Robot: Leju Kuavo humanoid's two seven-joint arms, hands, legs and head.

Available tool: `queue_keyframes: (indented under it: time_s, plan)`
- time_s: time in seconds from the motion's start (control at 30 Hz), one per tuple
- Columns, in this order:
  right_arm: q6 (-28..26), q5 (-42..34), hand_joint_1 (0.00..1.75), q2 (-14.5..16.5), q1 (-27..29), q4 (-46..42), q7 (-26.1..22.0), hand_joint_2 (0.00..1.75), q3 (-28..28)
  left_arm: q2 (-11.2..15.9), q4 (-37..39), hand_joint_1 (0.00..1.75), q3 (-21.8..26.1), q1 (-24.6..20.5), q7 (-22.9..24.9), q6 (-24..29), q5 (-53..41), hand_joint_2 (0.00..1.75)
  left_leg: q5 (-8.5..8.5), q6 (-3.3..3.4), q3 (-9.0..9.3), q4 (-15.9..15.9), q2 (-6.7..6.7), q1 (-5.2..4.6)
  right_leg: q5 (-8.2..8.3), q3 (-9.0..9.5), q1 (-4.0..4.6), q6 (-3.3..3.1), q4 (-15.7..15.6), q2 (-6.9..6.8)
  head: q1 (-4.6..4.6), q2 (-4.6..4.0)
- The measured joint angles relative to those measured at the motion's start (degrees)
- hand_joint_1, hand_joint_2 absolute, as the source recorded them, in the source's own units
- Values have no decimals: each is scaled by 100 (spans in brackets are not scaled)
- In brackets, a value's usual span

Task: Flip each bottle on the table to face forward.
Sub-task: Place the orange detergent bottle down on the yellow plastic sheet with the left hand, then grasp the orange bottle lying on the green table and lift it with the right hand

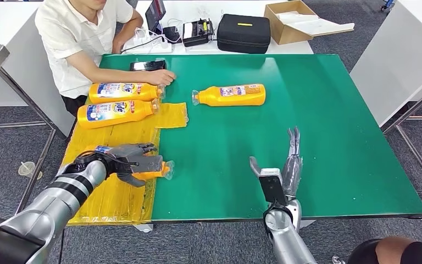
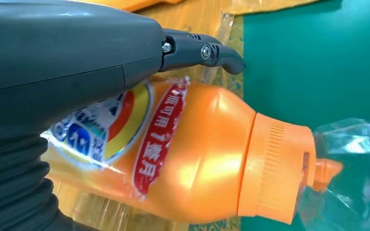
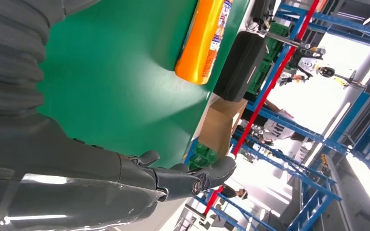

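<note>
Nearest, one orange bottle is gripped by the left hand on the yellow sheet at the near left of the green table; its label is turned up in the left wrist view, so this flip is judged in progress. The right hand is held empty, fingers extended. Farther off, two bottles lie label-up beside a person's hand, judged done. A fourth bottle lies mid-table, seemingly untouched.
</note>
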Motion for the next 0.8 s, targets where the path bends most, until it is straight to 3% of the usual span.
queue_keyframes:
  time_s: [0.07,0.37,0.6,0.8]
  plan:
    - [-5,-17,0,-17,-9,19,0,175,35,40,-111,0,-45,-20,-129,-123,144,175,0,0,-1,0,0,0,0,-1,0,0,0,0,1,0]
    - [-26,-122,0,-113,-11,55,0,175,121,447,-1239,0,-388,-64,-238,-437,875,175,0,0,-3,0,0,0,0,-3,0,0,0,0,1,0]
    - [-28,-125,0,-165,-1,55,0,175,130,752,-2133,0,-676,3,-137,-295,1263,175,0,0,-4,0,0,0,0,-3,0,0,0,0,1,0]
    - [-29,-93,0,-189,32,55,0,175,130,1016,-2788,0,-800,322,-281,161,1635,175,0,-1,-4,-1,2,0,0,-4,0,0,0,2,1,0]
